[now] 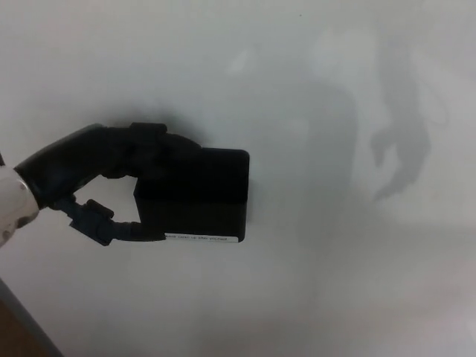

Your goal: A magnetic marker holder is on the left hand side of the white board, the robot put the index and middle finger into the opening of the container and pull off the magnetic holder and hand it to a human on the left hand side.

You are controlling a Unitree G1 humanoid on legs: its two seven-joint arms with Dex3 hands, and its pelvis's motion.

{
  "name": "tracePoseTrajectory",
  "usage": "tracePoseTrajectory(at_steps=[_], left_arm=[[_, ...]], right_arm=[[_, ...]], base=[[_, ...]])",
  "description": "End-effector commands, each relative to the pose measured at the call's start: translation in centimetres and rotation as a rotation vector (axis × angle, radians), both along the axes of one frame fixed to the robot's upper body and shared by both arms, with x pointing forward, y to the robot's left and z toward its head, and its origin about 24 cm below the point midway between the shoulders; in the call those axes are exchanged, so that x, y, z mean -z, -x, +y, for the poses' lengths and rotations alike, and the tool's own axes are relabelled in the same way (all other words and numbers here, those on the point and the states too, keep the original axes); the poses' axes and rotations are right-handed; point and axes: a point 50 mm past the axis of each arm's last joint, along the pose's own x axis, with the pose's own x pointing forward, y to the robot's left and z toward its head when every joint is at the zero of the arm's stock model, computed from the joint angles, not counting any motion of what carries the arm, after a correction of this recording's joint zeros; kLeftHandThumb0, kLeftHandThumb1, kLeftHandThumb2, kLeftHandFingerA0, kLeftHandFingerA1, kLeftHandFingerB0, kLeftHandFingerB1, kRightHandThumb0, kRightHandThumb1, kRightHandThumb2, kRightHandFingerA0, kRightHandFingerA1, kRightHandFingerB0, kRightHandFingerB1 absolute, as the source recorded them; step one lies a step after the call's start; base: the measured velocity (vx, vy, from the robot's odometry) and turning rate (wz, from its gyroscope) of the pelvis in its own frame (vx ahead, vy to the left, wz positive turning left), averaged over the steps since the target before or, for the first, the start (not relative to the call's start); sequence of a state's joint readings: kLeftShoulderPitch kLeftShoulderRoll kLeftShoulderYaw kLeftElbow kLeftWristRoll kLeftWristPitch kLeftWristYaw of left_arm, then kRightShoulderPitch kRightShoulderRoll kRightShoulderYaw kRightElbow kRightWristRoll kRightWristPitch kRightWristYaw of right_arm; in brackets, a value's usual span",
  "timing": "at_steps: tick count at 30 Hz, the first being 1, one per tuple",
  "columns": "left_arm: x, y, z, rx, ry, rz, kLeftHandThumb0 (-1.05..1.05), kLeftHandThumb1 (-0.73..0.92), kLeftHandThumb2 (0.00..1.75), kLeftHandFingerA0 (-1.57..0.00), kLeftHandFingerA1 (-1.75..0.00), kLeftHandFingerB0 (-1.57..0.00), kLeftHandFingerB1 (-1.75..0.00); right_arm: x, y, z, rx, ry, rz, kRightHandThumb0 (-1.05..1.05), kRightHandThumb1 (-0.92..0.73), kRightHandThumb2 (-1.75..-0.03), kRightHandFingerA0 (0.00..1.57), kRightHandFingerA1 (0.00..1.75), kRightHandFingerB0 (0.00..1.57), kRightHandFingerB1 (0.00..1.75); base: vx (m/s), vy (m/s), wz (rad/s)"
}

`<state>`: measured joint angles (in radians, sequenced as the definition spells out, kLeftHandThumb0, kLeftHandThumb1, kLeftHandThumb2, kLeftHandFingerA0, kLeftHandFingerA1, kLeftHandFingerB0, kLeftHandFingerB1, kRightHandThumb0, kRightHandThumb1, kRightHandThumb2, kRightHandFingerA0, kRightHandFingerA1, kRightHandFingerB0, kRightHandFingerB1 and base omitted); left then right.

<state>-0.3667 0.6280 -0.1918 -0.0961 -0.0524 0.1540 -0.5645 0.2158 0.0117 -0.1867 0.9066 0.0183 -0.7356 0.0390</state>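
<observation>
Presently, from my remote station, I record the following, largest item first.

Board: the whiteboard point(335, 297) fills nearly the whole head view. Its surface is pale and glossy, and I see faint grey shadows on its upper right part.

Left arm: it enters from the picture's left edge. I see a pale forearm section low on that edge, then the dark wrist leading right toward the holder.

Holder: the black marker holder point(195, 195) sits flat against the whiteboard, left of centre in my view. It is a boxy container, upright and square to the frame. I cannot make out its opening clearly, because it is black on black.

Left hand: the left hand point(111, 175) is against the holder's left side. Its upper fingers point(160, 141) reach over the holder's top left corner and appear to go into or behind the upper edge. The thumb point(123, 230) lies under them, its tip touching the holder's lower left corner. I read this as the hand clamped on the holder from above and below, though how far the fingers go in I cannot tell.

Label: a thin white label point(201, 238) runs along the holder's bottom edge. Its print is too small for me to read.

Right hand: it does not show in my view.
</observation>
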Motion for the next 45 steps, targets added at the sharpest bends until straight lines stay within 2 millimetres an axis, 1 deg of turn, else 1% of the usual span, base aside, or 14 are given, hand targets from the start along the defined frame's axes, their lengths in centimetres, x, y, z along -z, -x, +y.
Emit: tracePoseTrajectory(at_steps=[1,9,15,16,20,21,22,23,24,27,28,36,37,45], left_arm=[[1.1,-0.4,0.7,-0.025,-0.104,0.038,-0.62,0.47,0.55,-0.31,-0.34,-0.27,-0.3],[0.7,-0.6,0.2,-0.003,-0.167,0.022,-0.7,0.42,0.72,-0.25,-0.39,-0.21,-0.37],[-0.4,-1.7,-1.0,0.044,-0.294,-0.009,-0.65,0.49,0.56,-0.27,-0.31,-0.24,-0.29],[-0.6,-2.0,-1.3,0.055,-0.318,-0.008,-0.31,0.21,0.85,-0.08,-0.5,-0.08,-0.49],[-1.2,-2.8,-2.3,0.078,-0.39,-0.022,-0.31,0.2,0.84,-0.09,-0.51,-0.09,-0.49],[-1.3,-3.0,-2.5,0.082,-0.397,-0.025,-0.3,0.2,0.84,-0.09,-0.51,-0.09,-0.49],[-1.3,-3.0,-2.6,0.083,-0.399,-0.025,-0.3,0.2,0.84,-0.09,-0.51,-0.09,-0.49],[-1.5,-3.2,-3.0,0.102,-0.423,-0.045,-0.7,0.5,0.56,-0.28,-0.32,-0.25,-0.29],[-1.7,-3.3,-3.3,0.115,-0.442,-0.058,-0.72,0.5,0.57,-0.29,-0.32,-0.24,-0.29],[-1.7,-3.3,-3.6,0.124,-0.46,-0.069,-0.72,0.5,0.57,-0.3,-0.32,-0.25,-0.29],[-1.7,-3.3,-3.7,0.129,-0.482,-0.07,-0.75,0.43,0.78,-0.25,-0.42,-0.17,-0.37],[-1.5,-3.3,-4.1,0.146,-0.541,-0.052,-0.72,0.51,0.57,-0.29,-0.33,-0.22,-0.29],[-1.5,-3.4,-4.1,0.144,-0.565,-0.048,-0.75,0.43,0.77,-0.22,-0.41,-0.15,-0.37],[-1.3,-3.3,-4.7,0.177,-0.625,-0.054,-0.76,0.43,0.78,-0.27,-0.43,-0.15,-0.37]], right_arm=[[0.0,0.4,-0.8,0.019,0.012,0.004,-0.43,-0.55,-0.92,0.59,0.63,0.5,0.57],[-0.1,0.5,-1.0,0.017,0.015,0.002,-0.44,-0.55,-0.92,0.59,0.63,0.5,0.57],[-0.2,0.3,-0.8,0.001,0.025,-0.012,-0.43,-0.55,-0.93,0.62,0.64,0.53,0.58],[-0.2,0.3,-0.7,0.002,0.023,-0.01,-0.42,-0.54,-0.94,0.64,0.66,0.53,0.59],[-0.2,0.2,-0.7,0.0,0.028,-0.009,-0.39,-0.53,-0.94,0.66,0.67,0.54,0.6],[-0.2,0.1,-0.7,-0.006,0.036,-0.009,-0.45,-0.64,-0.62,0.73,0.5,0.64,0.45],[-0.2,0.1,-0.8,-0.008,0.038,-0.008,-0.45,-0.64,-0.62,0.73,0.5,0.64,0.45],[-0.2,0.0,-0.8,0.0,0.032,-0.012,-0.41,-0.65,-0.6,0.75,0.5,0.68,0.45],[-0.3,0.0,-0.8,0.003,0.032,-0.016,-0.41,-0.65,-0.6,0.74,0.5,0.68,0.46],[-0.4,-0.1,-0.8,0.002,0.034,-0.022,-0.4,-0.64,-0.6,0.71,0.49,0.67,0.46],[-0.4,-0.1,-0.7,0.0,0.032,-0.025,-0.43,-0.64,-0.61,0.71,0.5,0.66,0.45],[-0.4,-0.3,-0.9,-0.008,0.027,-0.029,-0.41,-0.66,-0.6,0.73,0.5,0.68,0.46],[-0.5,-0.4,-1.0,-0.014,0.034,-0.031,-0.42,-0.67,-0.6,0.78,0.52,0.69,0.46],[-0.7,-0.8,-1.0,-0.011,0.036,-0.053,-0.43,-0.64,-0.62,0.74,0.5,0.66,0.46]], base=[[0.0,0.0,0.0],[0.0,0.0,0.0],[0.0,0.0,0.0],[0.0,0.0,0.0],[0.0,0.0,0.0],[0.0,0.0,0.0],[0.0,0.0,0.0],[0.0,0.0,0.0],[0.0,0.0,0.0],[0.0,0.0,0.0],[0.0,0.0,0.0],[0.0,0.0,0.0],[0.0,0.0,0.0],[0.0,0.0,0.0]])
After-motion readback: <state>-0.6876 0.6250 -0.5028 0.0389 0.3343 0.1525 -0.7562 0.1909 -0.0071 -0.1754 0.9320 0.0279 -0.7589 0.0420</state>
